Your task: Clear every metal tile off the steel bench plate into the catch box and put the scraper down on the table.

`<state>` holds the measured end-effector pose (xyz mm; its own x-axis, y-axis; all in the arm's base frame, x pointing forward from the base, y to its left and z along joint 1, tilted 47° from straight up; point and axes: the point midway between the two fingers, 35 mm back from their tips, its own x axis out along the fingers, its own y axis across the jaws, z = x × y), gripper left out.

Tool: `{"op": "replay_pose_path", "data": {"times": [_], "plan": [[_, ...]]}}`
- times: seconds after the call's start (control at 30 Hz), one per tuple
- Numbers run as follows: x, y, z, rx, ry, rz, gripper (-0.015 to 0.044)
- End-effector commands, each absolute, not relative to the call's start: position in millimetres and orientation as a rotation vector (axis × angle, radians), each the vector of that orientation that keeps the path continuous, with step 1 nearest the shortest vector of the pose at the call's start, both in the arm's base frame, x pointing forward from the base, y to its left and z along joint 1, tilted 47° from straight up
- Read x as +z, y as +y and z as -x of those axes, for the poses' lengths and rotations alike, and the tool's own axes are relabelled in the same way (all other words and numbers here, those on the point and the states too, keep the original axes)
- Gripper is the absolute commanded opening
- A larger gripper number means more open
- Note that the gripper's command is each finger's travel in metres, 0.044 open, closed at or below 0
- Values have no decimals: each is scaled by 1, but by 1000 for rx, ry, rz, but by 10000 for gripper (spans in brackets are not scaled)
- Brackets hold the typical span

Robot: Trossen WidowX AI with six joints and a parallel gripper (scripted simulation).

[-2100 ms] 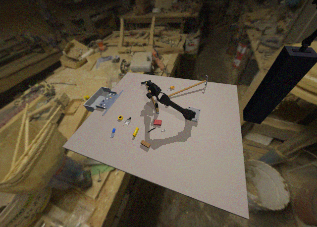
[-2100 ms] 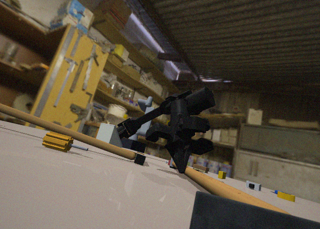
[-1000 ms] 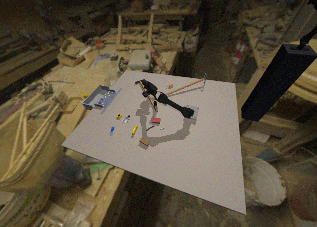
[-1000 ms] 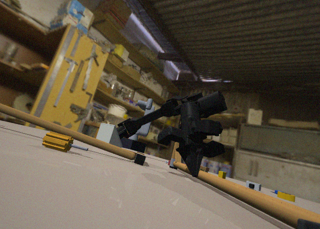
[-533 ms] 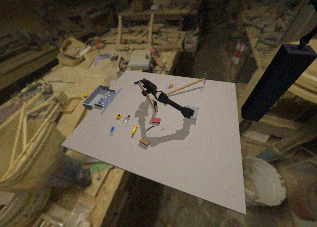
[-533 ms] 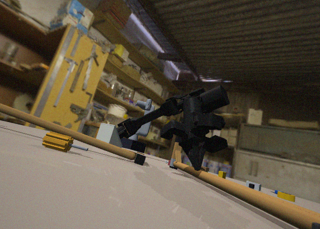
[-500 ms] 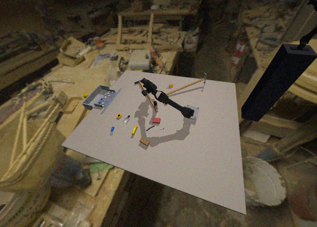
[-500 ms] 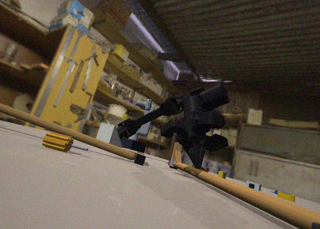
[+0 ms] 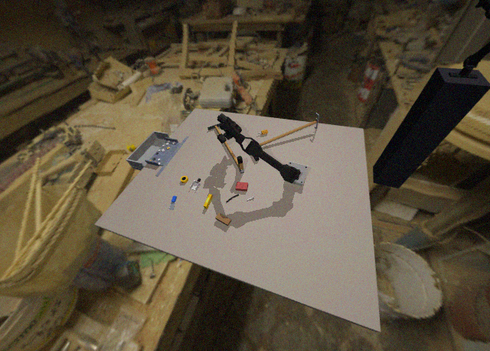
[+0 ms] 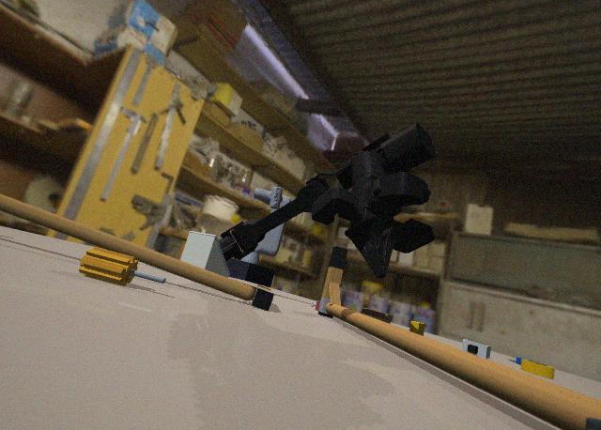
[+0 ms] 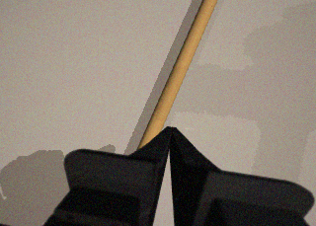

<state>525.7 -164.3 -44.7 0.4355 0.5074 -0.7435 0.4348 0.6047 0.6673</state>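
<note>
My gripper (image 9: 222, 138) (image 10: 380, 274) (image 11: 170, 131) is shut and empty, its tips just above the handle of one wooden-handled tool (image 9: 229, 149) (image 10: 437, 350) (image 11: 179, 78). This tool lies on the table; its dark head (image 9: 212, 127) is at the back. A second long-handled tool (image 9: 289, 133) (image 10: 140, 254) lies to the right with an upright metal blade (image 9: 317, 119). I cannot tell for certain which is the long scraper. Several small tiles (image 9: 168, 148) show by the blue-grey bench plate (image 9: 161, 170) and catch box (image 9: 135, 164); plate and box are hard to separate.
An orange part (image 9: 264, 132) (image 10: 108, 266) lies between the tools. A red block (image 9: 241, 186), a yellow piece (image 9: 207, 201), a brown block (image 9: 223, 219), a blue piece (image 9: 173, 199) and a yellow ring (image 9: 184, 179) lie nearer the front. A black-topped piece (image 9: 240, 159) (image 10: 338, 257) stands by the handle's end.
</note>
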Motion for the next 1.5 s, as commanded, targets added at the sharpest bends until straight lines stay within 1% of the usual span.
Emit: {"op": "replay_pose_path", "data": {"times": [0.0,0.27,0.7,1.47], "plan": [[-34,-174,-524,63,1173,-979,0],[-24,-185,-519,65,1173,-978,0],[-30,-207,-489,65,1173,-979,0],[-66,-176,-497,107,1159,-951,0]]}}
